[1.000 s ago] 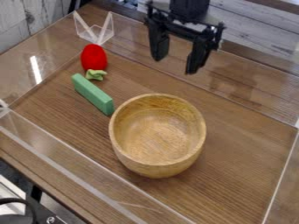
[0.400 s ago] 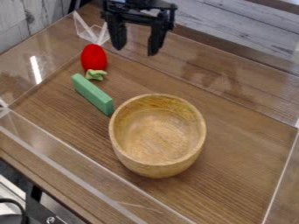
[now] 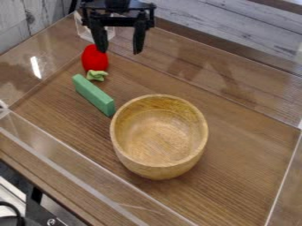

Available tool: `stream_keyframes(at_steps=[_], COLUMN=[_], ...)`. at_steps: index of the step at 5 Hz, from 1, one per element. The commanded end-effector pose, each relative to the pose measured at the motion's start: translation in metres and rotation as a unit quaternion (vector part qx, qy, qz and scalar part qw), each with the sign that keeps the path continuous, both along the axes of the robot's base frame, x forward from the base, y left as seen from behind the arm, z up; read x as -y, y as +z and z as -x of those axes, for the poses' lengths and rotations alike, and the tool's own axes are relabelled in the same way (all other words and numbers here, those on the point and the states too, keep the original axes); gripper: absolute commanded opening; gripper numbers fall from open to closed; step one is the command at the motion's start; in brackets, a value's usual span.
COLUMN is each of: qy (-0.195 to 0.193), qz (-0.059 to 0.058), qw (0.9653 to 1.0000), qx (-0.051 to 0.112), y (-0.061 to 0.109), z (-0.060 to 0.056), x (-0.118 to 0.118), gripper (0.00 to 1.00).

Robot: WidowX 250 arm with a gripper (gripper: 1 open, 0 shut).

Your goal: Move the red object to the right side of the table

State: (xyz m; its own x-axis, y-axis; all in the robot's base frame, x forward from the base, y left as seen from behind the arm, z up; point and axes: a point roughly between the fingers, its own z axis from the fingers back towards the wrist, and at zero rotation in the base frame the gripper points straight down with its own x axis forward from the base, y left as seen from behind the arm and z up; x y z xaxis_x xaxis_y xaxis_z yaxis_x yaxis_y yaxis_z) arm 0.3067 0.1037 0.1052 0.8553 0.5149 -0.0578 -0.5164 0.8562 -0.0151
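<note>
Red strawberry toy [image 3: 94, 59] sits at the tabletop's [image 3: 242, 106] far left, just beyond the green block [image 3: 94, 94]. Over the past second the gripper [image 3: 120, 41] has swept leftward from beyond the wooden bowl [image 3: 160, 136], jaws wide and empty, now just beside the toy; descent and grasp likely follow.

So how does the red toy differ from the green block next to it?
The red toy is small and rounded with a green leafy bit; the green block is long, flat-sided and plain. The toy sits farther back, near the gripper; the block lies diagonally closer to the wooden bowl. Both rest on the table.
</note>
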Motion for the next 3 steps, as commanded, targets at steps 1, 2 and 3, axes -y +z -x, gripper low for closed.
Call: stream_keyframes(at_steps=[1,2,3], qy=[0.047,0.059,0.066], qz=[-0.011,-0.014,-0.017], qw=[0.9980,0.9969,0.9961], qx=[0.041,0.051,0.056], y=[0.011,0.007,0.002], z=[-0.020,-0.030,-0.038], x=[-0.017,-0.029,-0.038], gripper=[1.00,1.00,1.00])
